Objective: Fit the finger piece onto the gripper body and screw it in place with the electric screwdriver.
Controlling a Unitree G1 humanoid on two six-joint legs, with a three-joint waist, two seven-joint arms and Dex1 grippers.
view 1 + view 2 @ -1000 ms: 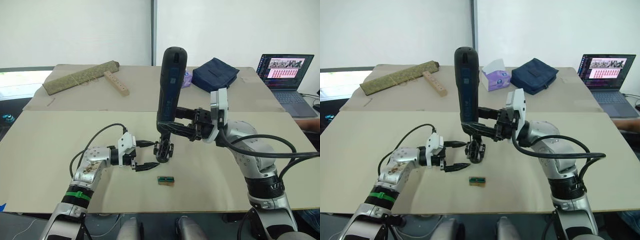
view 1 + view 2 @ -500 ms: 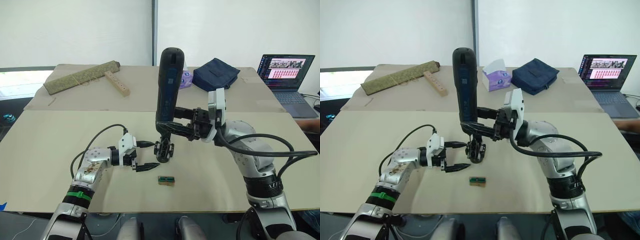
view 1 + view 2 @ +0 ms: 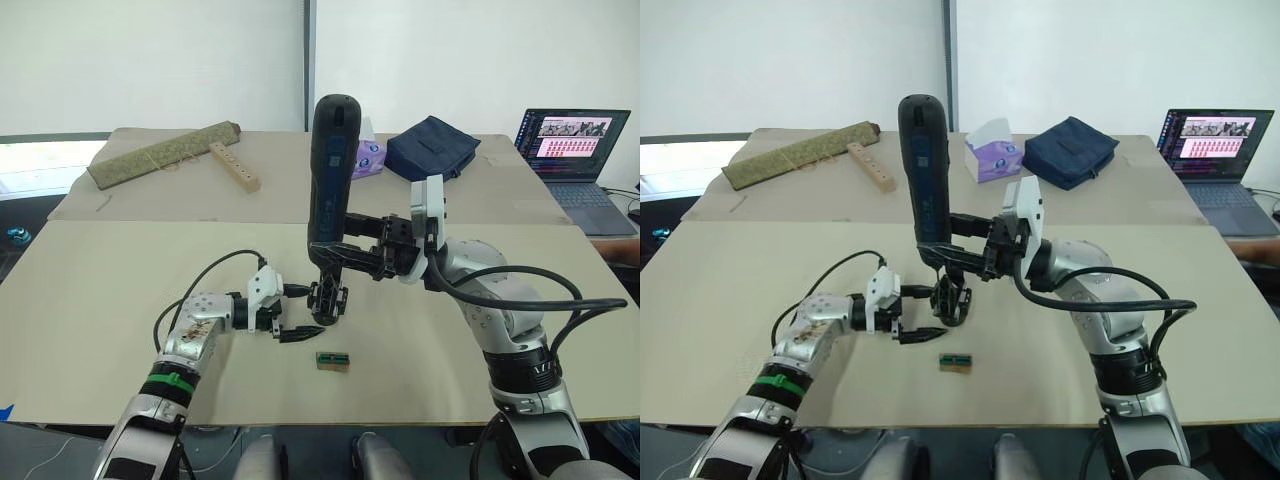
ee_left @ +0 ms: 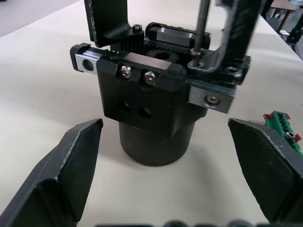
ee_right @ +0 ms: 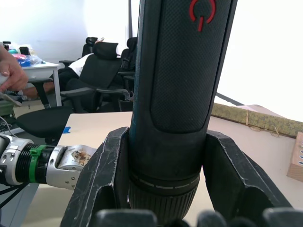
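Gripper body (image 4: 151,99) – screwdriver (image 3: 330,170) bit tip hidden; finger piece unclear.

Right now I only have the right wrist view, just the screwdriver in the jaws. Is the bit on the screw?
Observer: It looks so. The bit of the electric screwdriver comes down onto a screw on top of the gripper body.
Operator: Left gripper holding the body?
Observer: No. The left gripper is open, fingers either side of it, not touching.
Operator: Anything nearby?
Observer: A small green block lies on the robot's side of the body, apart from it.
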